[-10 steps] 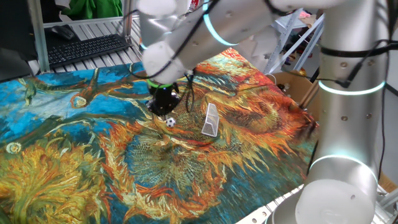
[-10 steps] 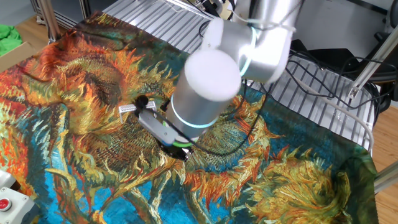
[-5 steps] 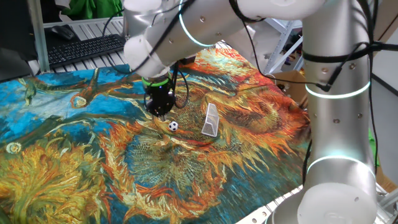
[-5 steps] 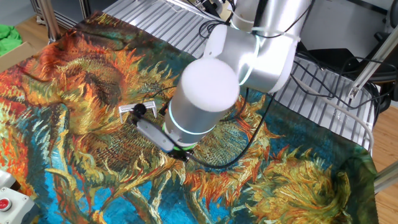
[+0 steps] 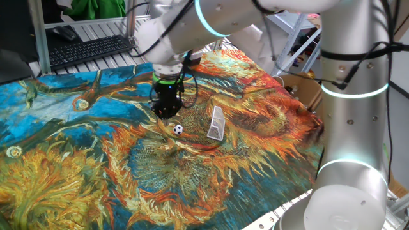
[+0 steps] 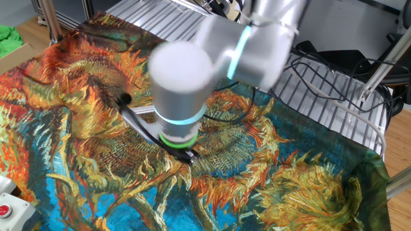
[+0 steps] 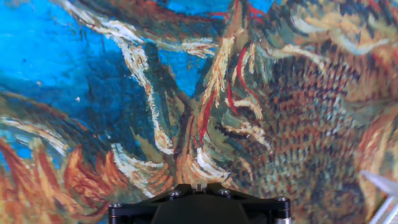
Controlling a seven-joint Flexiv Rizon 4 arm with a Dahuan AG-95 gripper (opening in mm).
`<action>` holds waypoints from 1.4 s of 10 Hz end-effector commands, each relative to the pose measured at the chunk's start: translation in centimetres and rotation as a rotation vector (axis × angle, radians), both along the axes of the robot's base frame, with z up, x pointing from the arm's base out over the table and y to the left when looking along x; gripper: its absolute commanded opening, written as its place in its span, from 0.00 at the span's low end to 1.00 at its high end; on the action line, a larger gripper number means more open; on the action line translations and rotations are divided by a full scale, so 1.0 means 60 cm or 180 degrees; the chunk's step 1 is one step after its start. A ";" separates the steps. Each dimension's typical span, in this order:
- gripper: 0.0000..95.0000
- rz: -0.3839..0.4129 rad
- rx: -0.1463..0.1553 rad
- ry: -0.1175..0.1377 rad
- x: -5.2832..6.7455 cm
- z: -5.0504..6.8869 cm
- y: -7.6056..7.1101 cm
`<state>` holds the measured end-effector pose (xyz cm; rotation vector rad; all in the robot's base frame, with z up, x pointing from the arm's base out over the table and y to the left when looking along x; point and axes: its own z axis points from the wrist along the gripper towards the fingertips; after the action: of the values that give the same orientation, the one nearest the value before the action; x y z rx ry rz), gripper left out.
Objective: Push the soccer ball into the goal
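The soccer ball [image 5: 177, 129], tiny and white with black patches, lies on the painted sunflower cloth [image 5: 77, 166]. The small white goal [image 5: 218, 123] stands a short way to its right, with a gap between them. My black gripper [image 5: 167, 117] points down at the cloth just up and left of the ball, fingers together and holding nothing. In the hand view only the gripper's base [image 7: 199, 205] shows at the bottom edge. A white corner of the goal [image 7: 380, 185] shows at the lower right, and the ball is out of view. In the other fixed view my arm [image 6: 180, 83] hides ball, part of the goal and fingers.
A keyboard [image 5: 89, 48] sits behind the cloth's far edge. A cardboard box [image 5: 305, 86] stands off the table's right side. Cables [image 6: 334, 77] lie on the slatted tabletop past the cloth. A red button [image 6: 5, 209] is at the near left corner.
The ball has rolled a little right toward the goal and then stopped. The gripper has stayed just left of it while the arm's upper links swung round.
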<state>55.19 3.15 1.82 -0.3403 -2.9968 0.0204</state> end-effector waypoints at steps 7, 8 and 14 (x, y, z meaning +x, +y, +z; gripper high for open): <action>0.00 -0.0158 0.0231 -0.0135 -0.047 -0.019 0.017; 0.00 -0.0160 0.0243 -0.0135 -0.047 -0.019 0.017; 0.00 0.0333 -0.0042 -0.0064 -0.064 -0.015 -0.081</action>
<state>51.75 0.07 0.91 -0.2272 -3.0360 0.0188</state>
